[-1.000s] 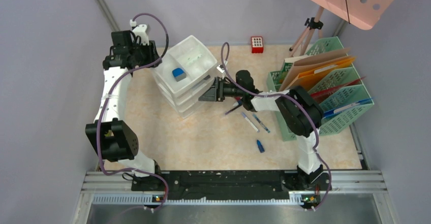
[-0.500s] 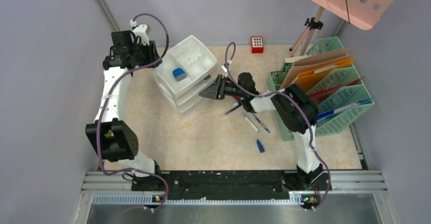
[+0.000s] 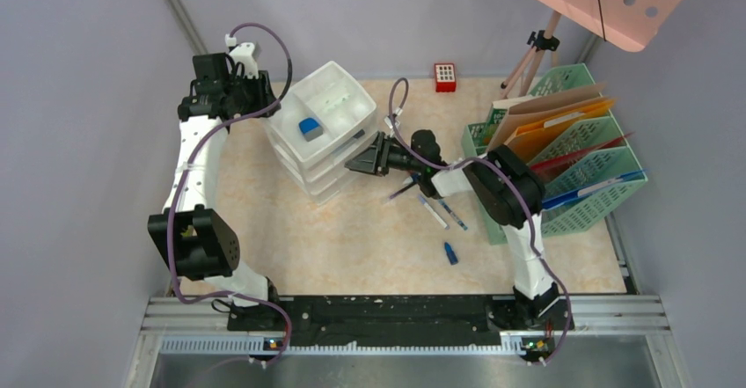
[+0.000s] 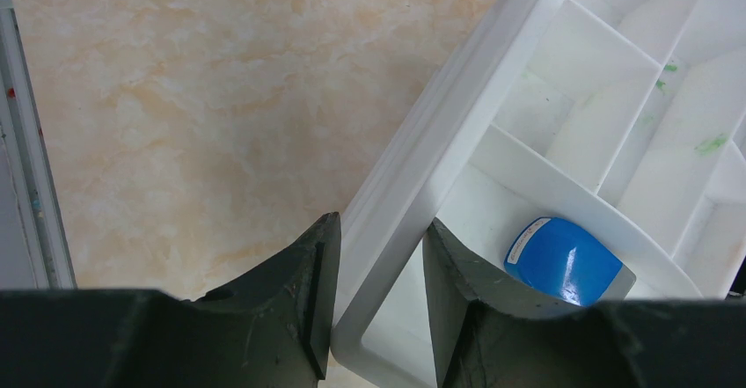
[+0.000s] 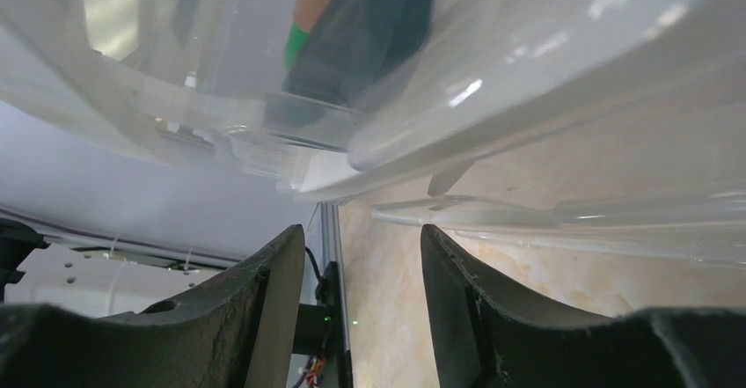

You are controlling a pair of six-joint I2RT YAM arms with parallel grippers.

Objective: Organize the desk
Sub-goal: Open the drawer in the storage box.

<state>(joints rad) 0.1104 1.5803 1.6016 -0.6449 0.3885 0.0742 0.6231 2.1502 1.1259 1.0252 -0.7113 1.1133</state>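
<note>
Left gripper (image 4: 378, 238) was shown clamped across the outer wall of the top tray (image 4: 440, 115) of the white drawer unit (image 3: 318, 137). One finger was set outside the wall. The other was set inside the compartment in which a blue object (image 4: 563, 260) lay near it.

Right gripper (image 5: 361, 238) was shown with its fingers apart and nothing between them. It was levelled just beside a translucent drawer front (image 5: 528, 142), on the side of the unit turned towards the green mesh file rack (image 3: 598, 186).

The desk (image 3: 352, 238), a beige mottled top, was seen beneath the drawer unit and spread out from it on every side. Loose pens (image 3: 433, 212) and a small blue piece (image 3: 450, 253) were scattered on it between the unit and the rack, on the nearer side of the unit.

The desk was judged rigid, heavy and fixed. Its smooth face was thought likely to let a light plastic unit slide when a drawer is pulled. No hold on the desk itself was considered to be called for. Hold was judged better taken on what stood upon it:
- the unit by its tray wall, so as to be steadied;
- a drawer by its front lip;
- each pen across the middle of its barrel, since a thin round body may roll on so slick a surface.
</note>
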